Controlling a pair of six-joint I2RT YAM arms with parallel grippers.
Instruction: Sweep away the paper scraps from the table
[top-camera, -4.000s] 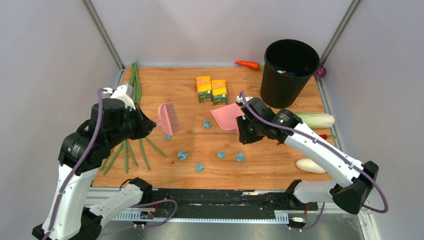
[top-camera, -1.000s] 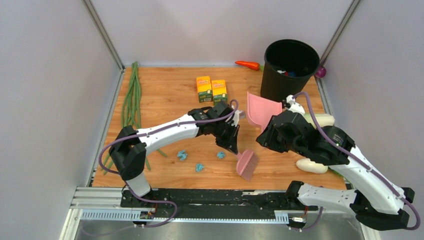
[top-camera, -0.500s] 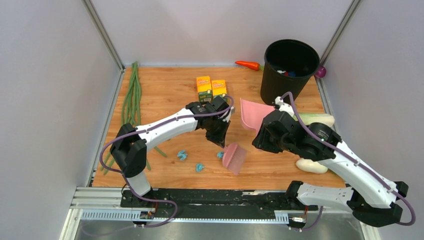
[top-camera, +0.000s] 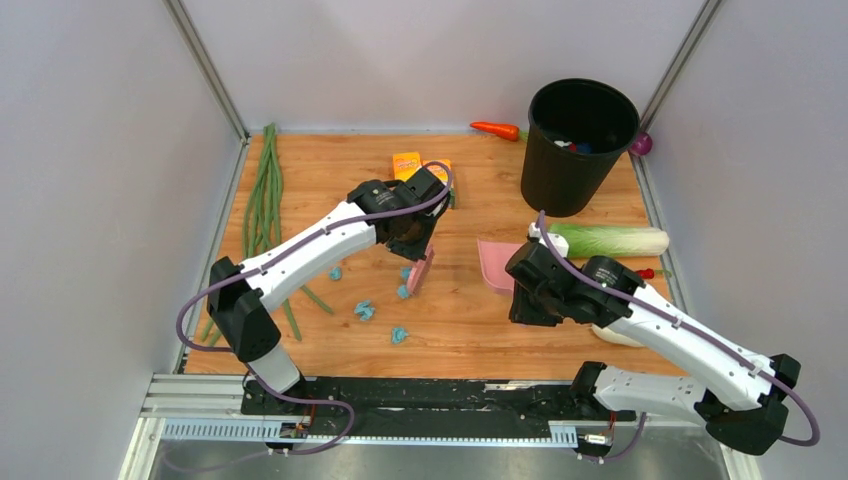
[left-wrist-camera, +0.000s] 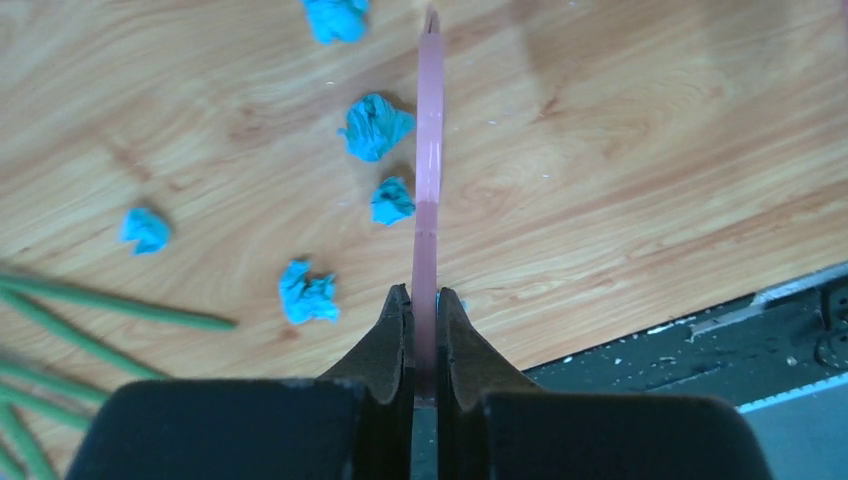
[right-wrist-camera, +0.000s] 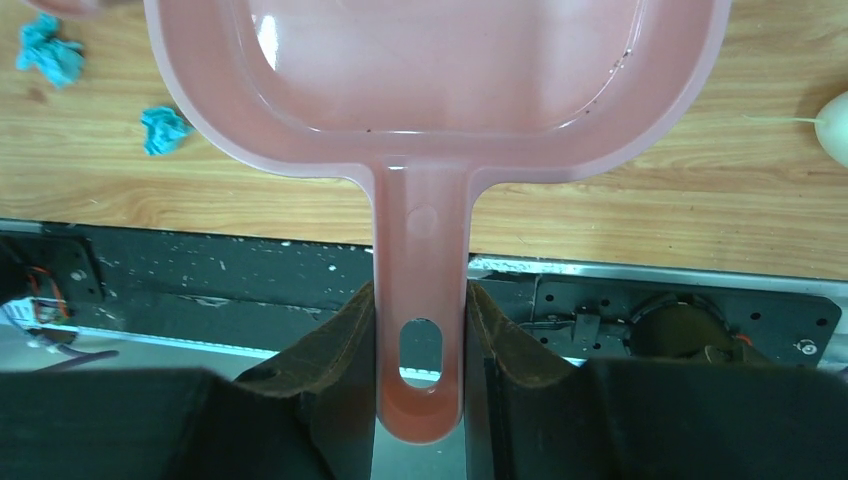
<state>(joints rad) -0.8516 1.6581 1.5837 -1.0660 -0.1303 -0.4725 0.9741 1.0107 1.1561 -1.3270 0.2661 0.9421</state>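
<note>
Several teal paper scraps (top-camera: 365, 310) lie on the wooden table (top-camera: 330, 180) left of centre. My left gripper (top-camera: 416, 243) is shut on the handle of a pink brush (top-camera: 421, 272), whose head hangs down beside two scraps (top-camera: 404, 291). The left wrist view has the brush (left-wrist-camera: 429, 170) edge-on between the jaws of the left gripper (left-wrist-camera: 423, 305), with scraps (left-wrist-camera: 376, 126) just to its left. My right gripper (top-camera: 517, 274) is shut on the handle of a pink dustpan (top-camera: 494, 264) that lies low over the table right of the brush. In the right wrist view the dustpan (right-wrist-camera: 440, 80) fills the top, its handle clamped in the right gripper (right-wrist-camera: 421, 305).
A black bucket (top-camera: 578, 140) stands at the back right, with a carrot (top-camera: 495, 130) beside it. Yellow boxes (top-camera: 406, 160) sit behind my left wrist. Green beans (top-camera: 262, 200) run along the left edge. A pale cabbage (top-camera: 612, 240) and a white radish (top-camera: 620, 336) lie at the right.
My left arm has drawn the brush from the front centre back and to the left, in among the scraps. My right arm has brought the dustpan down and leftward toward the table.
</note>
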